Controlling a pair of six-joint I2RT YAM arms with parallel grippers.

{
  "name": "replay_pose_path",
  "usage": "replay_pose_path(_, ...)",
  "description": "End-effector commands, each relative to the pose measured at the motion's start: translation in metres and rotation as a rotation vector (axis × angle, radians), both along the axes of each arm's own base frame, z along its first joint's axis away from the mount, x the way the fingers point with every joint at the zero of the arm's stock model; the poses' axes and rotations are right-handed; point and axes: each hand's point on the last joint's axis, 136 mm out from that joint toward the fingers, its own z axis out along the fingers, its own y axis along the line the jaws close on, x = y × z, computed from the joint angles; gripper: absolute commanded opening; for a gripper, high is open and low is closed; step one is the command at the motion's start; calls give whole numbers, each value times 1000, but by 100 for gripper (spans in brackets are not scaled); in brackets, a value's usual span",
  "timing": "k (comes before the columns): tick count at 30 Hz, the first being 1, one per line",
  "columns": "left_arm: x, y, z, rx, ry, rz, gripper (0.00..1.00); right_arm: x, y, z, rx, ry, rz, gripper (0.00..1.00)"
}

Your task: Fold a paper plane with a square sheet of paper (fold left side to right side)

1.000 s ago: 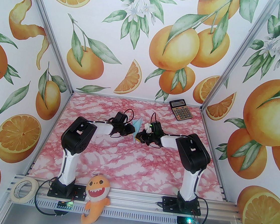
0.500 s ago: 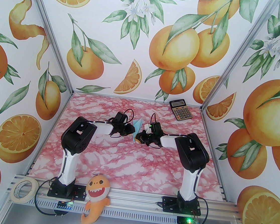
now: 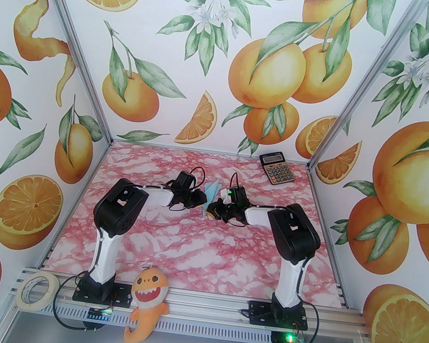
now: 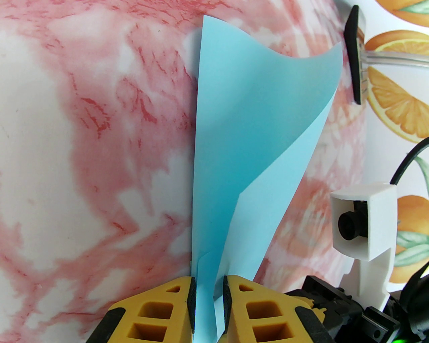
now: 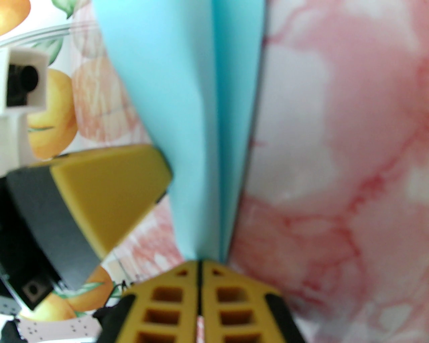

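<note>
Right gripper [image 5: 200, 264] has shifted toward left gripper [image 4: 208, 281]; both clamp the square sheet of paper [image 4: 254, 134]. Surrounding table [image 3: 189, 249] is open.

The pink-and-white marbled tabletop [image 3: 197, 250] carries a black-and-gold calculator [image 3: 277, 169], flat, well beyond the right gripper [image 3: 211, 210] and off to its right. At that gripper, the square sheet of paper [image 3: 212, 191] possibly touches the tabletop.
</note>
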Motion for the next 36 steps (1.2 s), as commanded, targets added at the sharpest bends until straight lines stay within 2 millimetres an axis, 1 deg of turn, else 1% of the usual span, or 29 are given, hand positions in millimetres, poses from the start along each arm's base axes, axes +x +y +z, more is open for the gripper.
replay_pose_path(1,-5,-16,-12,-10,2,-36,22,10,3,-2,-10,-14,-19,8)
replay_pose_path(12,-8,-19,-13,-12,8,-40,22,15,7,-1,-3,-19,-22,9)
replay_pose_path(16,-9,-18,-13,-4,8,-44,21,16,7,5,2,-35,-20,9)
replay_pose_path(21,-7,-17,-11,10,0,-45,21,14,2,14,-13,-58,-19,13)
replay_pose_path(24,-7,-18,-12,7,3,-43,21,15,-7,21,-42,-81,-23,18)
replay_pose_path(26,-6,-19,-11,2,2,-44,21,17,-14,23,-62,-92,-36,19)
replay_pose_path(29,-6,-19,-12,0,5,-42,21,15,-18,17,-53,-73,-30,15)
replay_pose_path(36,-5,-20,-12,-2,11,-38,21,-4,-12,7,-35,-47,12,10)
